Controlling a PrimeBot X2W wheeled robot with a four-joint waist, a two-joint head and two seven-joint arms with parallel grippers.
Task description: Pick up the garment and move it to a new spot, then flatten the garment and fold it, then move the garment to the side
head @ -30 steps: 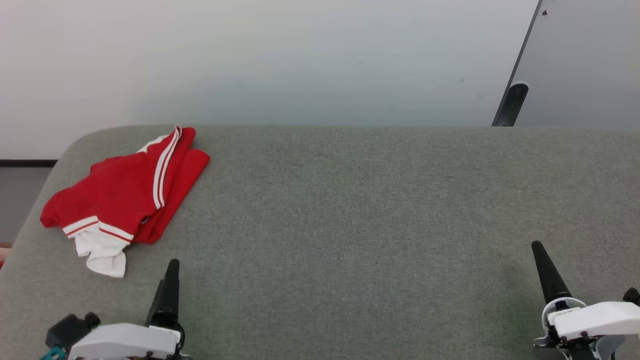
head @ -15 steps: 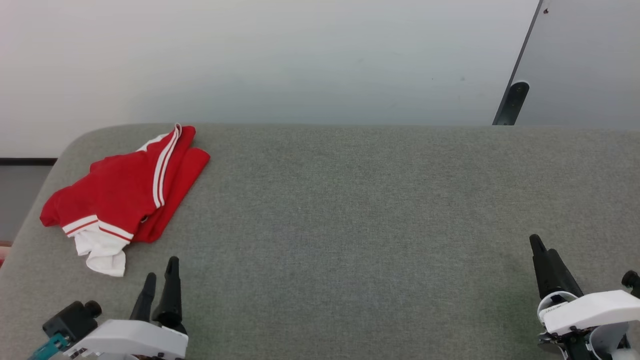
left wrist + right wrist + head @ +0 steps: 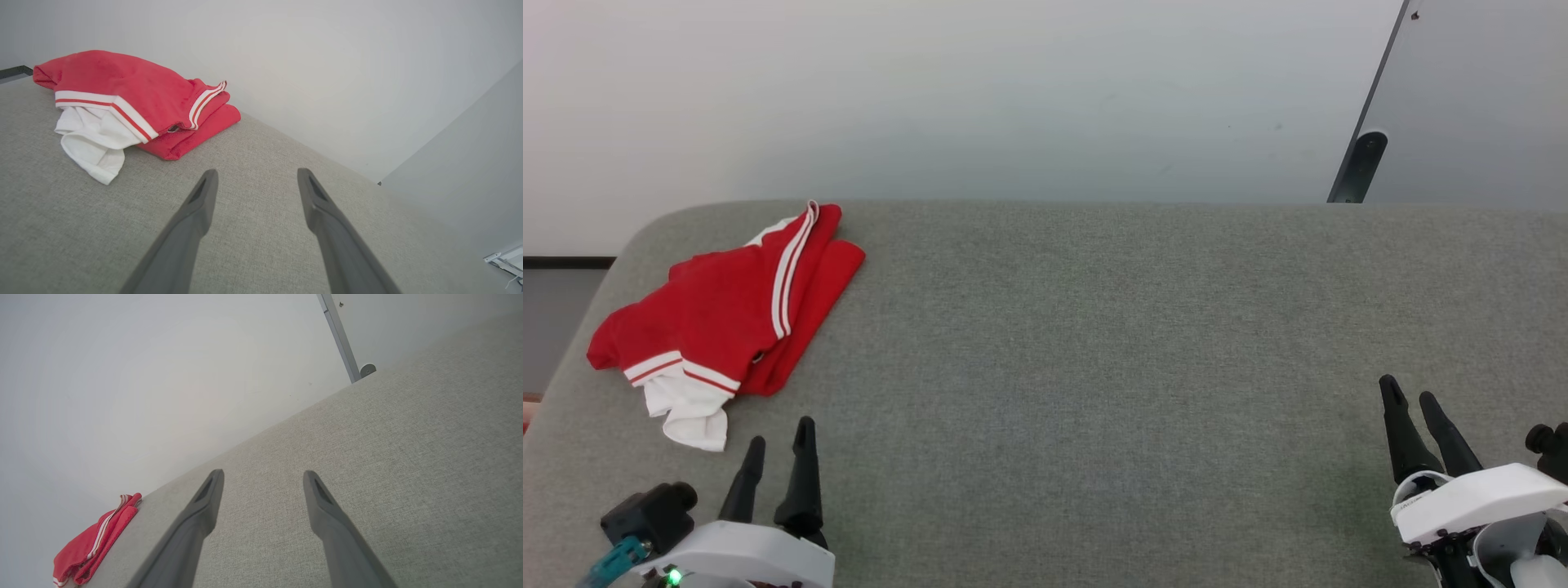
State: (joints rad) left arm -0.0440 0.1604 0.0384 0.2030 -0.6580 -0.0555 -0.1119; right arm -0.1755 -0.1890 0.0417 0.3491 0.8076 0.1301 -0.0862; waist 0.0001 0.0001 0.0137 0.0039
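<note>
Your left gripper (image 3: 781,431) and right gripper (image 3: 1407,388) sat low in frame, jaws parted, empty; the garment (image 3: 727,314) lay bunched on the bench (image 3: 1094,367), left of frame.

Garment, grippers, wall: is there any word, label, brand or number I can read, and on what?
None can be read.
Garment: stripes only; a small dark speck at its fold, maybe a tag, is too small to read.
Left gripper, right gripper: no legible marking.
</note>
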